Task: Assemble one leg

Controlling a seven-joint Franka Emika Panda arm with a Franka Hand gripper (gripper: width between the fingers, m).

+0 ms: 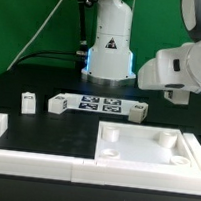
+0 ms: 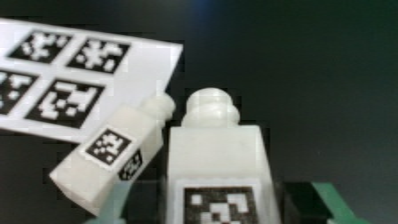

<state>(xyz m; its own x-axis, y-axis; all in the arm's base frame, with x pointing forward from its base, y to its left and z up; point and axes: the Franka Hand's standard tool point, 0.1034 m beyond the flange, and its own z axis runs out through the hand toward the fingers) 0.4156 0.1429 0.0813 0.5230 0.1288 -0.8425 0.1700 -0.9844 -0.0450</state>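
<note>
Though three legs [image 1: 28, 102] [image 1: 58, 104] [image 1: 137, 113] lie loose (one marker board [image 1: 100, 103] too), the jaws are closed on another.

A matte black tabletop [image 1: 45, 133] runs back to a green backdrop [image 1: 27, 10], and a seam between the two can be made out. Across the exterior view's background hangs a green curtain [image 1: 0, 33] (bright, well lit). The wrist view shows the same black surface.
</note>
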